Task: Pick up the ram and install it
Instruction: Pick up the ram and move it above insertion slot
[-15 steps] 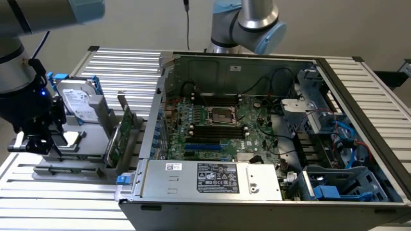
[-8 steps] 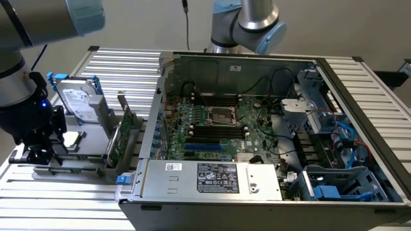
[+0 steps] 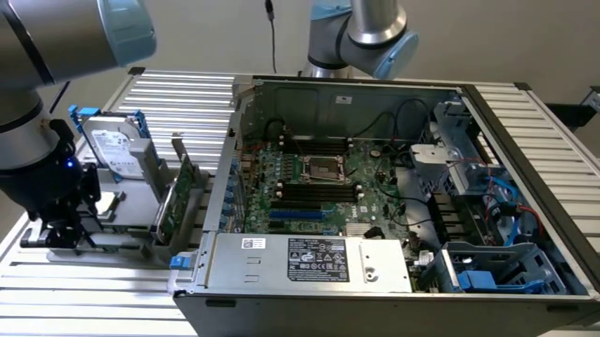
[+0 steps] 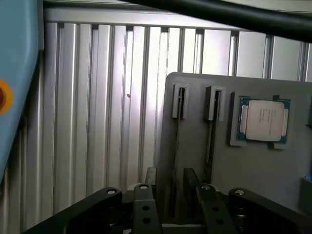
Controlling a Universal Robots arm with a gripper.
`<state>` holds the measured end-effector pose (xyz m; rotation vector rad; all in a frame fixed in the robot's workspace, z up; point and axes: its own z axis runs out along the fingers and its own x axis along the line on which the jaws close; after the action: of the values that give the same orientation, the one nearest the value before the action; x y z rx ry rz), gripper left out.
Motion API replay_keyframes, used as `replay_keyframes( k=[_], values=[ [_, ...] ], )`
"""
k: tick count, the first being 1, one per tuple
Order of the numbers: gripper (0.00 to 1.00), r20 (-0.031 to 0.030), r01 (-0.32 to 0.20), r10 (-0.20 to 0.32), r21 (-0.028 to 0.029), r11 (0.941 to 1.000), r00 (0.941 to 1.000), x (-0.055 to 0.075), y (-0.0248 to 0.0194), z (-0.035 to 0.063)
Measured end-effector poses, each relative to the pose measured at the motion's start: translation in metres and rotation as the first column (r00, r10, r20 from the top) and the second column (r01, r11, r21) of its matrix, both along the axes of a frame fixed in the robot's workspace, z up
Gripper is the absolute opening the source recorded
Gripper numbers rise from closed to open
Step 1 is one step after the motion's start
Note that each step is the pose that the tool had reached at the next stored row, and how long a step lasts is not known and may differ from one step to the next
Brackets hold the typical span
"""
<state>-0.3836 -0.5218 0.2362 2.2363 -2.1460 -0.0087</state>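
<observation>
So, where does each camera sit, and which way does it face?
Exterior view: set high, looking down into the open computer case; the arm and gripper show at its left.
Wrist view: on the wrist, looking past the open gripper at the grey holder and a processor.
Both show the gripper, grey holder and slatted table.

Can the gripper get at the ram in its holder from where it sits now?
Probably yes: the gripper is open and poised over the ram, which stands on edge in the grey holder, a finger to each side. Nothing seems to block it.
</observation>
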Motion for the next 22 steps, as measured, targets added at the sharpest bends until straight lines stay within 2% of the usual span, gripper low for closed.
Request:
replay_keyframes(
  k=[5, 17, 19, 22],
  values=[
    [0.36, 0.0001, 0.001, -0.001, 0.0061, 1.0000, 1.0000, 0.000, -0.0003, -0.0091],
    [0.36, -0.0003, 0.028, -0.028, 0.0063, 0.9996, 0.9996, 0.000, 0.0002, -0.0300],
    [0.36, -0.0034, 0.036, -0.036, 0.0066, 0.9993, 0.9993, 0.000, 0.0004, -0.0314],
    [0.36, -0.0139, 0.050, -0.050, 0.0077, 0.9987, 0.9987, 0.000, 0.0006, -0.0325]
  ],
)
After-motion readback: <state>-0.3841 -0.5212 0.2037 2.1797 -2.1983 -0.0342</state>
